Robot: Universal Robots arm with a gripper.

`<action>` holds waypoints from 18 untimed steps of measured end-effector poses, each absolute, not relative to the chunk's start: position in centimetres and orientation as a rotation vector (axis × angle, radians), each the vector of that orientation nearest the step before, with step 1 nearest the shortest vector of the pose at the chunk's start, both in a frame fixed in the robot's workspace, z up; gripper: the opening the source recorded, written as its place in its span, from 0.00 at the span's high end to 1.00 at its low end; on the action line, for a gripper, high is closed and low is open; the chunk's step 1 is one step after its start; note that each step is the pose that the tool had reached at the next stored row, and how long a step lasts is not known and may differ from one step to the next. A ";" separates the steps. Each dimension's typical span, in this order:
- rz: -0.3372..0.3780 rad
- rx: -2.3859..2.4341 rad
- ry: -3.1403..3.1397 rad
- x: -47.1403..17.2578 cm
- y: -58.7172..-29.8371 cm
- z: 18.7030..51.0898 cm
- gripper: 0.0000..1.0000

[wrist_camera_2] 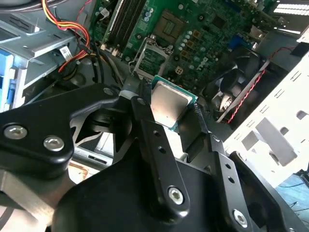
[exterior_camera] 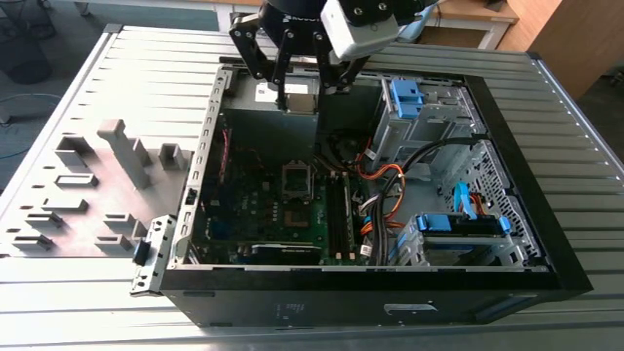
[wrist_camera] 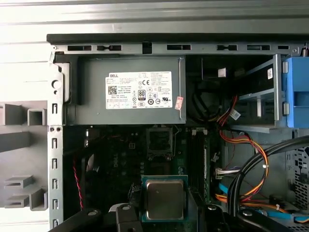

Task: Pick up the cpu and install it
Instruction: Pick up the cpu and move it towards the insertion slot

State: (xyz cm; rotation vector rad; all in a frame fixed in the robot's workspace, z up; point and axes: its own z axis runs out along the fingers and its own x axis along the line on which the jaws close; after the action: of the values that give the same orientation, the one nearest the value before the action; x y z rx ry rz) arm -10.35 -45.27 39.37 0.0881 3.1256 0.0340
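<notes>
Cpu [wrist_camera_2: 169, 104] sits clamped between the fingers [wrist_camera_2: 149, 130].

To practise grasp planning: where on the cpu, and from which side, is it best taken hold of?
Grip the cpu by two opposite thin edges, coming from above its metal top, as the end effector seems to pinch it. It is flat and square: its edges give parallel faces, and the underside is left free.

One cpu [wrist_camera: 164, 199]; one pincer [exterior_camera: 306, 95]; one PC case [exterior_camera: 557, 248]; one power supply [wrist_camera: 91, 92]
</notes>
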 end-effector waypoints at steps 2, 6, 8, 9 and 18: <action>0.034 0.088 3.126 -10.3 -45.3 39.4 0.53; 0.034 0.088 3.126 -10.3 -45.3 39.2 0.53; 0.034 0.088 3.126 -10.3 -45.3 39.0 0.53; 0.034 0.088 3.126 -10.3 -45.3 38.9 0.53; 0.034 0.088 3.126 -10.3 -45.3 37.5 0.53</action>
State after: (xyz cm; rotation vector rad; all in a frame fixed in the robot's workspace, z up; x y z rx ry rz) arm -10.34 -45.26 37.53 0.0881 3.1256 0.0339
